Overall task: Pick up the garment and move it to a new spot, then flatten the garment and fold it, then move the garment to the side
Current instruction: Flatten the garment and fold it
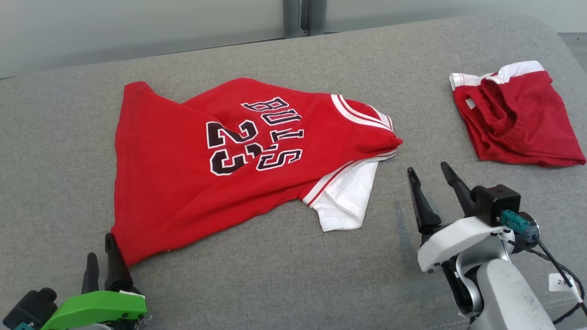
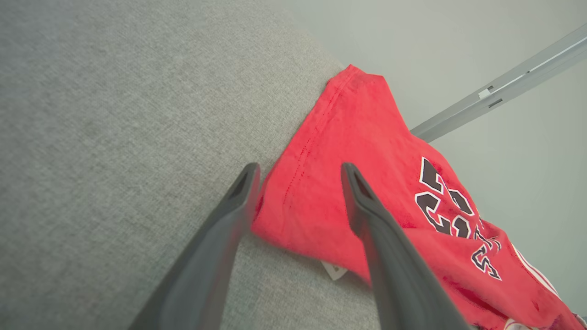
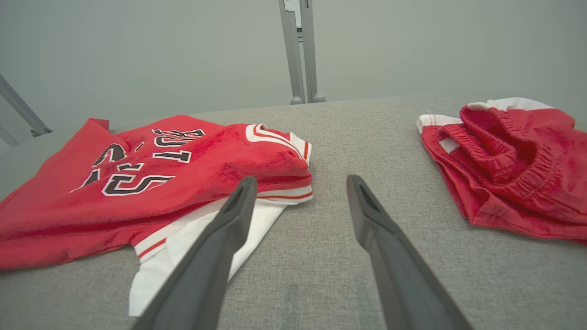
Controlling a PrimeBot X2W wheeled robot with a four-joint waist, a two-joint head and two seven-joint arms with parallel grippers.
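A red basketball jersey with black "23" and lettering lies spread but rumpled on a grey padded surface, left of centre in the head view. Its white sleeve pokes out from under the red cloth at the near right edge.

The left pincer, on a green mount, sits at the jersey's near left corner. Its two dark fingers are spread apart and grasp nothing. In the left wrist view this pincer straddles the jersey: the corner's hem lies between the two fingers. Whether the fingers touch the cloth cannot be told.

The right pincer, on a white mount, is also spread wide and empty. It sits over bare grey surface just right of the white sleeve, between the jersey and a pair of red shorts lying well off to the right. In the right wrist view, this pincer points at the gap between the jersey and the shorts.
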